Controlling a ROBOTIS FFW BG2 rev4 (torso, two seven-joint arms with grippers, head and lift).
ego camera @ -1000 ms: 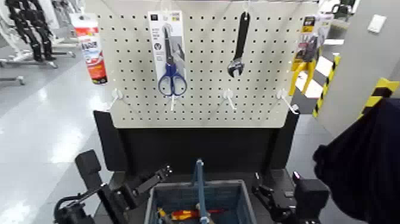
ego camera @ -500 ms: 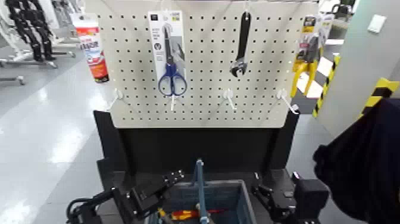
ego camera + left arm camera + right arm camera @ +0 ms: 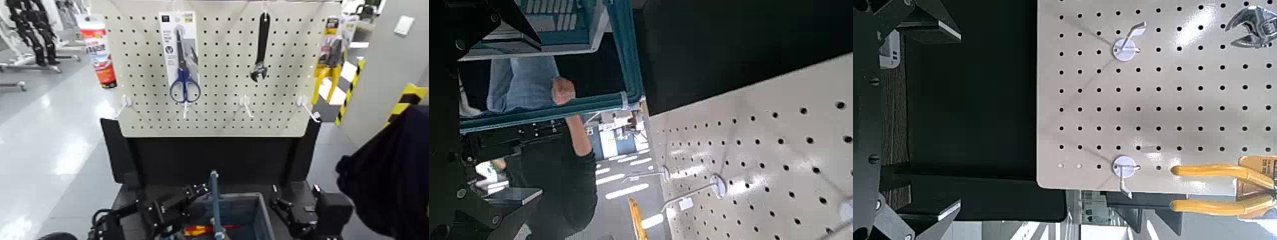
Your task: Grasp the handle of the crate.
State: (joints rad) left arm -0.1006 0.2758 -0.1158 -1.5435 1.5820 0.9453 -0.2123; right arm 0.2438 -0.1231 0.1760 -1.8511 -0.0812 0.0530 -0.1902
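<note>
The grey-blue crate (image 3: 246, 214) sits at the bottom centre of the head view. Its thin teal-blue handle (image 3: 214, 198) stands upright over its middle. My left gripper (image 3: 188, 204) is open above the crate's left rim, its fingertips just left of the handle and apart from it. In the left wrist view the handle (image 3: 625, 50) and the crate (image 3: 564, 18) lie ahead of the dark fingers (image 3: 499, 22). My right gripper (image 3: 285, 212) waits open at the crate's right side; in its wrist view its fingers (image 3: 928, 18) face the pegboard.
A pegboard (image 3: 223, 102) stands behind the crate with packaged scissors (image 3: 181, 60), a wrench (image 3: 258, 48), yellow pliers (image 3: 327, 60), a red-and-white tube (image 3: 97, 51) and empty hooks. A red-handled tool (image 3: 199, 228) lies in the crate. A dark-clothed person (image 3: 389, 179) is at right.
My left gripper has swung right, from beside the crate's left corner to over its left rim, close to the handle. The right arm has barely moved.
</note>
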